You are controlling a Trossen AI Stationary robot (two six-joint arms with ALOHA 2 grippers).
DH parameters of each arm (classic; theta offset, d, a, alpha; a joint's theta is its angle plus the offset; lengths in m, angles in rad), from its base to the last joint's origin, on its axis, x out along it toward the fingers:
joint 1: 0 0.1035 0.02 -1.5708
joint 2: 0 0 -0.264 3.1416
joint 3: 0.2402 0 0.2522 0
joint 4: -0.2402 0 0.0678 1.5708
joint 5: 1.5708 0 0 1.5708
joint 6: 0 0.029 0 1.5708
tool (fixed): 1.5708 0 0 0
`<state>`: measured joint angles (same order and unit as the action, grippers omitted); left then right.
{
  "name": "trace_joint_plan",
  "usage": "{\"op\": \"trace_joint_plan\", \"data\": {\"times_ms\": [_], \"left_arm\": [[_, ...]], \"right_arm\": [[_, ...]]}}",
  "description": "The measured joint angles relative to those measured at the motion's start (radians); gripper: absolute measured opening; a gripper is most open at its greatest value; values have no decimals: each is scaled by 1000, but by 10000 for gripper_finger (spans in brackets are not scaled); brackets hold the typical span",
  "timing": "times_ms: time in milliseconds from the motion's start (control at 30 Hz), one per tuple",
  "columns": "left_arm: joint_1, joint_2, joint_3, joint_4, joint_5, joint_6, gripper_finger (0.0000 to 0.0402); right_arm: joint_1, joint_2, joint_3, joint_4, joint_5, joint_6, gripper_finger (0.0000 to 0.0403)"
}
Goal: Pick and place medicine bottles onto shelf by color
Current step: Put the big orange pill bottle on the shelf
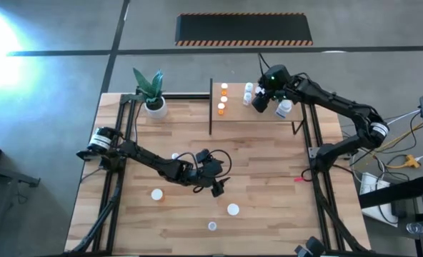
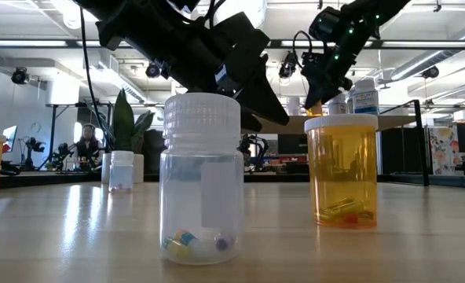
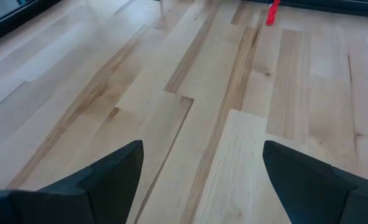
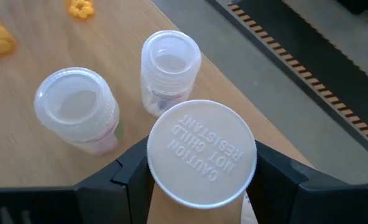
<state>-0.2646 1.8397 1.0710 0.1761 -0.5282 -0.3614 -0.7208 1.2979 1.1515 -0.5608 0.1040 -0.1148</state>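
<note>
My right gripper (image 1: 261, 104) reaches over the shelf (image 1: 269, 120) at the table's far side, opening around a bottle of which only the white cap (image 4: 201, 152) shows. Just beyond it two clear bottles (image 4: 78, 109) (image 4: 169, 67) stand on the shelf board, and orange bottles (image 1: 223, 97) stand farther left. A white bottle with a blue label (image 1: 284, 108) stands on the shelf to the gripper's right. My left gripper (image 1: 216, 185) hangs open over bare tabletop at mid-table (image 3: 199, 180), with nothing between its fingers. My right gripper has the white-capped bottle between its two fingers (image 4: 129, 174), one on each side, slanting down from the table's right. The bottle stands upright with its cap (image 4: 171, 186) toward the camera. The cap hides the body and any spot of contact. Whether its base is on the shelf cannot be told.
Loose bottles stand on the tabletop: an orange one (image 1: 156, 193), a white-capped one (image 1: 233, 209), a small one (image 1: 211, 225) and another (image 1: 175, 155) beside the left arm. A potted plant (image 1: 154, 104) stands at the far left. Thin black posts (image 1: 211, 107) frame the shelf.
</note>
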Motion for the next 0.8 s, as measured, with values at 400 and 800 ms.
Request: {"op": "trace_joint_plan", "data": {"times_ms": [400, 800], "left_arm": [[0, 0, 0, 1, 0, -1, 313], [-4, 0, 0, 4, 0, -2, 313]], "right_arm": [[0, -17, 1, 15, 27, -17, 196], [-3, -19, 1, 14, 73, -24, 269]]}}
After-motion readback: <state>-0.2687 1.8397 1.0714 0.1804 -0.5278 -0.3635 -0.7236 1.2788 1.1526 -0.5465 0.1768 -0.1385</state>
